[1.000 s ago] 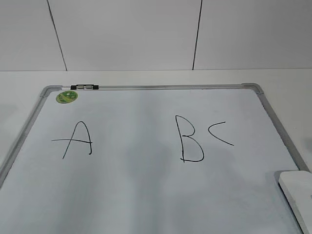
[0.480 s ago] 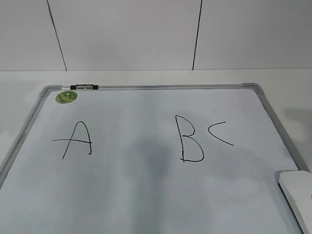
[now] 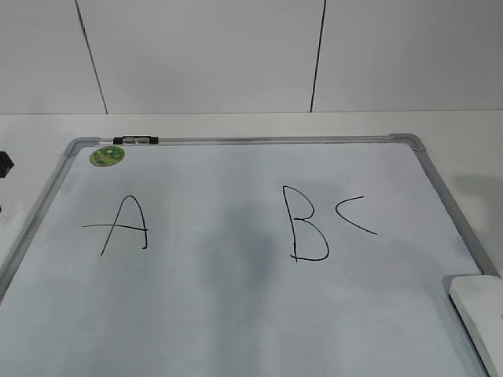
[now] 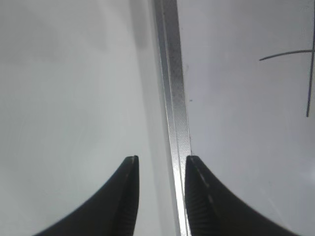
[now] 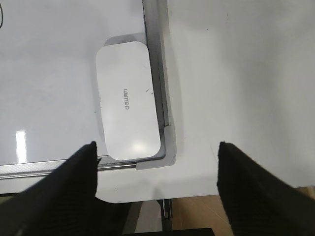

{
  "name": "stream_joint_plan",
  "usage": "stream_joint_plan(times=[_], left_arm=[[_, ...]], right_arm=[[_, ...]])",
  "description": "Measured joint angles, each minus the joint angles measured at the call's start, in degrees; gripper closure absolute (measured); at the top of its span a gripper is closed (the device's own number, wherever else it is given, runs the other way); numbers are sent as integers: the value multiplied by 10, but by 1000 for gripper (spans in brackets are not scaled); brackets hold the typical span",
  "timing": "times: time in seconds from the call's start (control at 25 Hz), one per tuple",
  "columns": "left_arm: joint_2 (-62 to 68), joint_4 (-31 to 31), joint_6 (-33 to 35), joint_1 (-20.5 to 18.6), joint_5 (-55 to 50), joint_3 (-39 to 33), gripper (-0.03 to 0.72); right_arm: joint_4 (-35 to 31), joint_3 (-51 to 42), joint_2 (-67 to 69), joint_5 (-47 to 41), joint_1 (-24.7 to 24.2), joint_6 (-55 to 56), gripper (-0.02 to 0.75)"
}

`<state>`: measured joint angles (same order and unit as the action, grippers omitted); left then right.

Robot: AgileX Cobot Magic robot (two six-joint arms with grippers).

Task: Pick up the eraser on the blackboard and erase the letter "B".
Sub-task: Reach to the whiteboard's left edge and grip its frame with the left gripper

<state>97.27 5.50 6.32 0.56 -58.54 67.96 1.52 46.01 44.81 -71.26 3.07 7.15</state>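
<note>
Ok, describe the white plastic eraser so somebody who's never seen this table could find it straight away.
Start at the large white dry-erase board with the grey metal frame lying flat on the table. Follow it to the near right corner, where a white rounded rectangular plastic eraser lies against the frame. Unlike the small black-and-clear marker on the far edge, it is broad, flat and bears small grey lettering.

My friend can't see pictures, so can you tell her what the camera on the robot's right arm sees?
A white eraser lies flat in a corner of the whiteboard, right beside its grey frame. The right gripper hangs above with its two dark fingers spread wide apart, touching nothing.
</note>
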Motion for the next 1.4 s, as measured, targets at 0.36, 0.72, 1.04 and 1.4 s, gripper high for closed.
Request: stream_joint_plan(times=[0.36,0.72,1.04,1.4], left_arm=[[77,0,6,12,15,38,453],[122,0,6,16,24,60,454],[124,0,6,16,55,60,454],[152,0,6,16,57,60,454]], right_arm=[[0,0,0,0,0,0,155],[0,0,0,-1,0,0,155],[1,0,0,2,0,0,155],[1,0,0,10,0,0,155]])
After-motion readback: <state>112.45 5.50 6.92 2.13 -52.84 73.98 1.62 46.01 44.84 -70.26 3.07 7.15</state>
